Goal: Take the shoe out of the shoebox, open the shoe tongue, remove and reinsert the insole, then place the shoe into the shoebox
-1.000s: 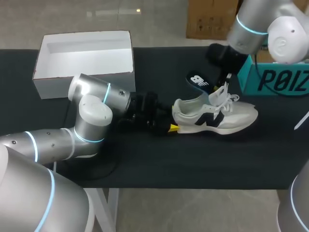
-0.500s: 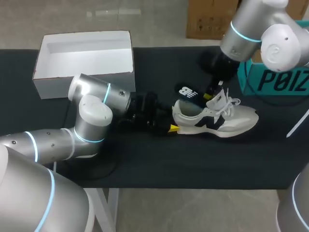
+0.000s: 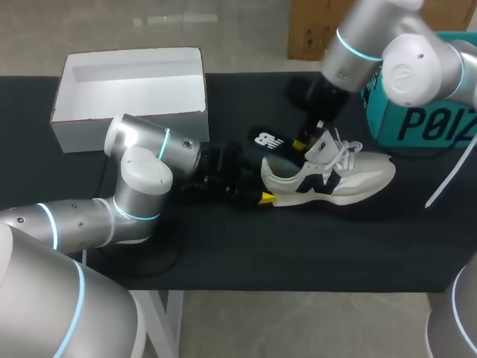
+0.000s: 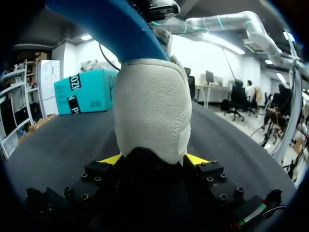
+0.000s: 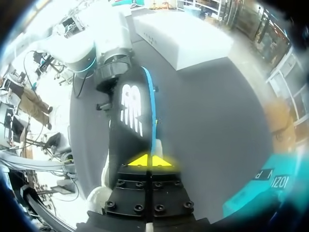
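Two arms meet at one shoe (image 3: 328,175), which stands on its sole near the middle of the black desk (image 3: 223,246), heel toward the left arm and toe toward the right side. It is a cream trainer with a dark emblem on its side, white laces hanging loose, and the tongue pulled up and forward. The heel looks like rough, pale suede in the left wrist view.

From the left, the left pincer (image 4: 153,157) lies low on the desk and pinches that heel, one yellow tip on each side of it.

From above, the right pincer (image 5: 150,161) has its yellow tips closed on the edge of the insole (image 3: 270,140), partway along. The insole is dark on top with a white logo and bright blue along its edge and underside. It juts out over the shoe's opening; I cannot tell whether its front end is inside.

At the desk's far left corner, well apart from the shoe, sits the white shoebox (image 3: 130,93), open. A teal box (image 3: 421,119) stands just behind the toe.
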Tool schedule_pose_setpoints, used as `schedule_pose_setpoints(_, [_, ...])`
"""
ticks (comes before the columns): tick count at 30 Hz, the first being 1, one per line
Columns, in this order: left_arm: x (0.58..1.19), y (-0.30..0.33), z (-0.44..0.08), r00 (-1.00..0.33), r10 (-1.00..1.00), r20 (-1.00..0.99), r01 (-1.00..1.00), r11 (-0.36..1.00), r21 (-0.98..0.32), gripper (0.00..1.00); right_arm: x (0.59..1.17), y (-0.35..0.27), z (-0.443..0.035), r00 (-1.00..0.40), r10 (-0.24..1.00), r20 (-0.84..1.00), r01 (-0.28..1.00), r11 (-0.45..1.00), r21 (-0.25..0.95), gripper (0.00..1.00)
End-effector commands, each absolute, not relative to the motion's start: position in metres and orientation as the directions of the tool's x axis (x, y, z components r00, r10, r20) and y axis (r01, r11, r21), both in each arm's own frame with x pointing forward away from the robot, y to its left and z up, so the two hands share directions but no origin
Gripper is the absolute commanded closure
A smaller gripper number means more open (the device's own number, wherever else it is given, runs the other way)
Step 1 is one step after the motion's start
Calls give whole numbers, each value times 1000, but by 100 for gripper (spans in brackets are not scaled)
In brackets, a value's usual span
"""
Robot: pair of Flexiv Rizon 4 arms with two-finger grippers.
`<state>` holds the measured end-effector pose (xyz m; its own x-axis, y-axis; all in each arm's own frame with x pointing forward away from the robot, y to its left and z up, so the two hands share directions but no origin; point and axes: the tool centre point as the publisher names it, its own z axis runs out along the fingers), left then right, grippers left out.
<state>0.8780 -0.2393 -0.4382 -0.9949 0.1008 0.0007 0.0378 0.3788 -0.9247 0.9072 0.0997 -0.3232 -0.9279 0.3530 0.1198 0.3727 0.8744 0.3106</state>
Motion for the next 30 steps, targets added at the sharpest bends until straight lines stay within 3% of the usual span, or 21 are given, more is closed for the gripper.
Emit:
schedule_pose_setpoints(1, [878, -242, -441, -995, 104, 1, 39, 383, -923, 100, 911, 110, -332, -930, 342, 135, 367, 877, 310, 100])
schedule_pose_setpoints(30, [878, -242, -441, -995, 104, 1, 39, 383, -923, 100, 909, 115, -327, -931, 334, 150, 366, 857, 362, 100])
